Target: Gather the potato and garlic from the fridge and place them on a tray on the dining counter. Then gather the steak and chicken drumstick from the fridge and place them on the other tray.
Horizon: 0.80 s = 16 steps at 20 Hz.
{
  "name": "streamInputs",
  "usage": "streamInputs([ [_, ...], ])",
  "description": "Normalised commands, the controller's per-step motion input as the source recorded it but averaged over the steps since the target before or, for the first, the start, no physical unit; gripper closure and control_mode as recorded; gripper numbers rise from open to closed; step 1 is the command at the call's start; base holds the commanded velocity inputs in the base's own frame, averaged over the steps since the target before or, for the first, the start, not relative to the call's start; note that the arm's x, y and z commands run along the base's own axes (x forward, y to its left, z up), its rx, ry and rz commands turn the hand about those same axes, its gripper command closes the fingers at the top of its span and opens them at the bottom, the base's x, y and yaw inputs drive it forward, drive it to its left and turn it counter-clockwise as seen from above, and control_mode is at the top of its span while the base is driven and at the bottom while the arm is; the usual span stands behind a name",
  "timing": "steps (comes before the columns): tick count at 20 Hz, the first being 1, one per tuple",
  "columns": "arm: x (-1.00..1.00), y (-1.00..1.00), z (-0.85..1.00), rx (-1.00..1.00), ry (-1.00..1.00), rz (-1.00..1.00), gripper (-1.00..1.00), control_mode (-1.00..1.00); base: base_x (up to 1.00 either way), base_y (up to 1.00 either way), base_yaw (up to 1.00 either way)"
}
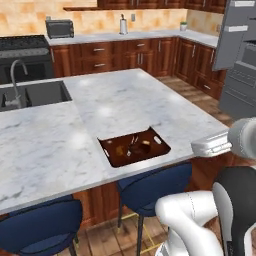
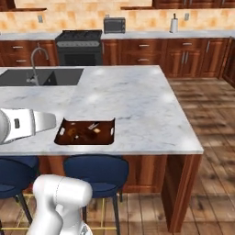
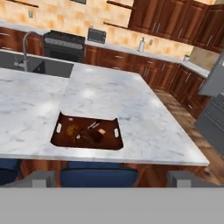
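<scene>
Saw a black stove (image 2: pixel 79 46) against the back wall at twelve o'clock, with a dark toaster oven (image 2: pixel 114 25) on the wall counter just beside it at one o'clock. Noted a white paper-towel holder (image 2: pixel 174 24) standing upright farther along toward two o'clock. Found a small potted plant (image 1: pixel 183 26) in the far corner. Counted two blue stools (image 2: pixel 96 172) tucked at six o'clock. Registered red-brown wood cabinets (image 2: pixel 183 57) and a plank floor (image 2: pixel 209 119) at three o'clock.
</scene>
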Motion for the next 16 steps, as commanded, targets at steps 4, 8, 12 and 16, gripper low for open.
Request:
streamInputs([
  [4,0.0,0.0,0.0,0.0,0.0,0.0,-1.0,1.0,-0.71,-1.0,0.0],
  [8,0.0,0.0,0.0,0.0,0.0,0.0,-1.0,1.0,0.01,-1.0,-0.08],
  [12,0.0,0.0,0.0,0.0,0.0,0.0,-1.0,1.0,0.13,-1.0,-0.05],
  [16,0.0,0.0,0.0,0.0,0.0,0.0,-1.0,1.0,0.05,-1.0,0.0],
])
